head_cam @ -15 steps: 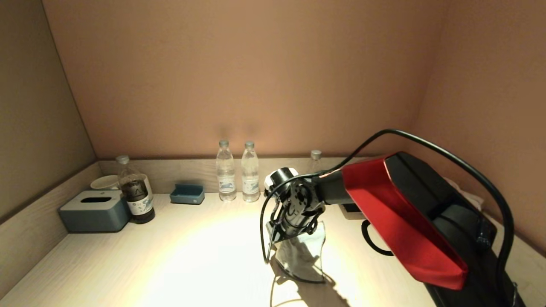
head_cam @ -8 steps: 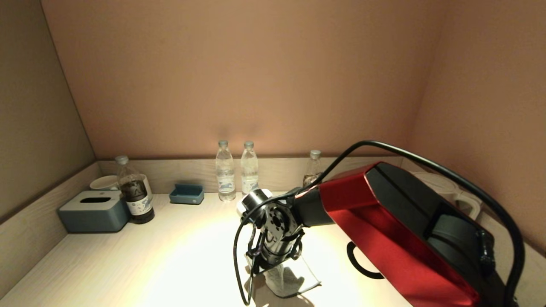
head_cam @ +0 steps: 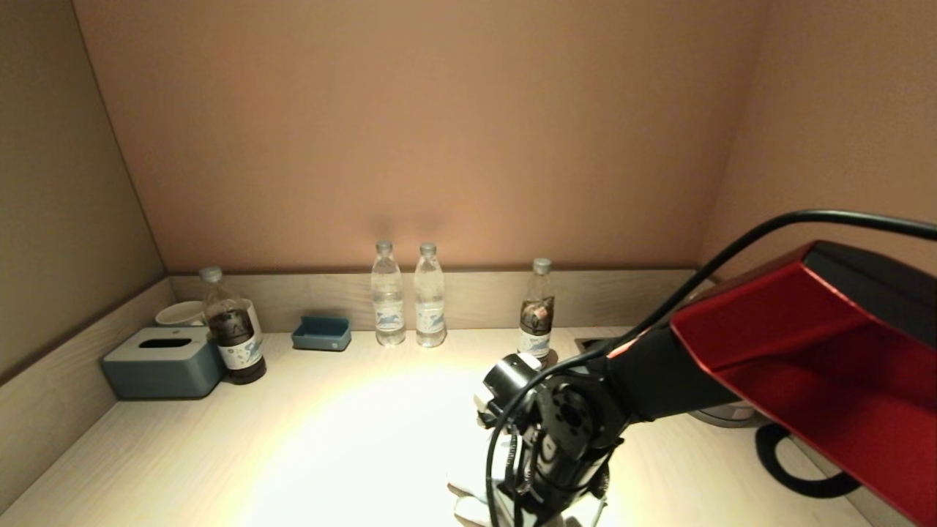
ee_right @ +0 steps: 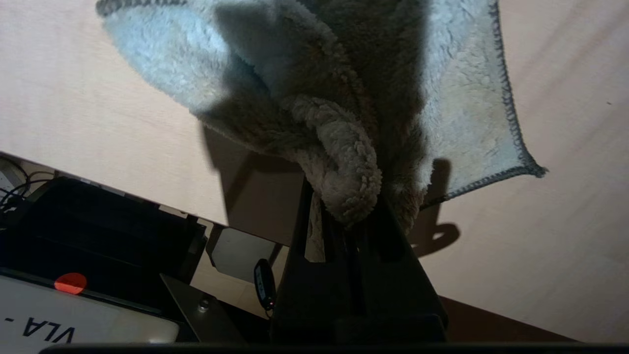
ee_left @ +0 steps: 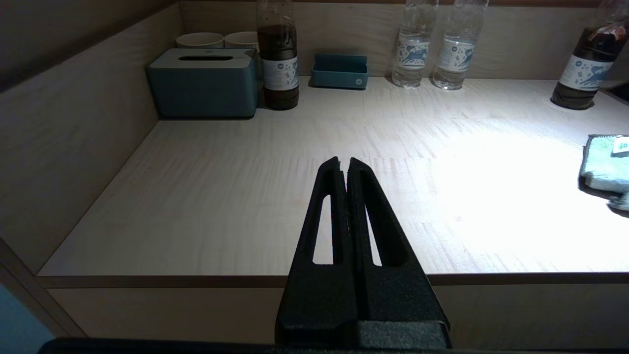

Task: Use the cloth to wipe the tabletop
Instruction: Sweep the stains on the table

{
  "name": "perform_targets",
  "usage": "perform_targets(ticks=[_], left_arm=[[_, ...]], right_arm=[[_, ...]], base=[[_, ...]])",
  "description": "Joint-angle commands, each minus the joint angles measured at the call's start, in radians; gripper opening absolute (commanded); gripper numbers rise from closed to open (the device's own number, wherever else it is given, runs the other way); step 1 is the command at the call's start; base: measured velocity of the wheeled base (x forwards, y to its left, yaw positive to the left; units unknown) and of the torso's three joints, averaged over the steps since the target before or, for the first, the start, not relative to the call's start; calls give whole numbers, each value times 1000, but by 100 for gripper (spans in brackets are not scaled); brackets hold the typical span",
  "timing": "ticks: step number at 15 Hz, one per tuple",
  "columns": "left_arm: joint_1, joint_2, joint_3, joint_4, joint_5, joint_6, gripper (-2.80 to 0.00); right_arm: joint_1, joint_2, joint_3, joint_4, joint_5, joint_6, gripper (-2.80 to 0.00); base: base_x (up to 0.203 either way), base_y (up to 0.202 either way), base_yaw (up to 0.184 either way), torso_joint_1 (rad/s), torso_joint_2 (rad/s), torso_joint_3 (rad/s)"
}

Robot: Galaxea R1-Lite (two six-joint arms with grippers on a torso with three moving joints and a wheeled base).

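Observation:
My right gripper [ee_right: 346, 206] is shut on a pale fluffy cloth [ee_right: 344, 93] and presses it on the light wooden tabletop [head_cam: 329, 439] near the front edge. In the head view the right wrist [head_cam: 556, 439] hides most of the cloth [head_cam: 468, 498], and only a pale corner shows at the bottom. The cloth also shows at the side of the left wrist view [ee_left: 607, 167]. My left gripper [ee_left: 344, 164] is shut and empty, parked at the table's front edge, out of the head view.
At the back stand two clear water bottles [head_cam: 406, 300], a dark bottle [head_cam: 536, 311], another dark bottle [head_cam: 233, 329], a blue tissue box [head_cam: 161, 362], a small blue tray [head_cam: 320, 333] and cups [head_cam: 179, 313]. Walls close in left, back and right. A black cable loop [head_cam: 798, 468] hangs from my right arm.
My right arm has dragged the cloth over the table, first to the left and nearer, then to the right and close to the front edge. The dark bottle at the back is uncovered now.

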Motion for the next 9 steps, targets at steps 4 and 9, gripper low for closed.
perform_targets(ticks=[4, 9], left_arm=[[0, 0, 0, 0, 0, -1, -280], [0, 0, 0, 0, 0, -1, -280]], right_arm=[[-267, -217, 149, -131, -20, -107, -280], [-477, -425, 146, -142, -75, -192, -280]], base=[[0, 0, 0, 0, 0, 0], [0, 0, 0, 0, 0, 0]])
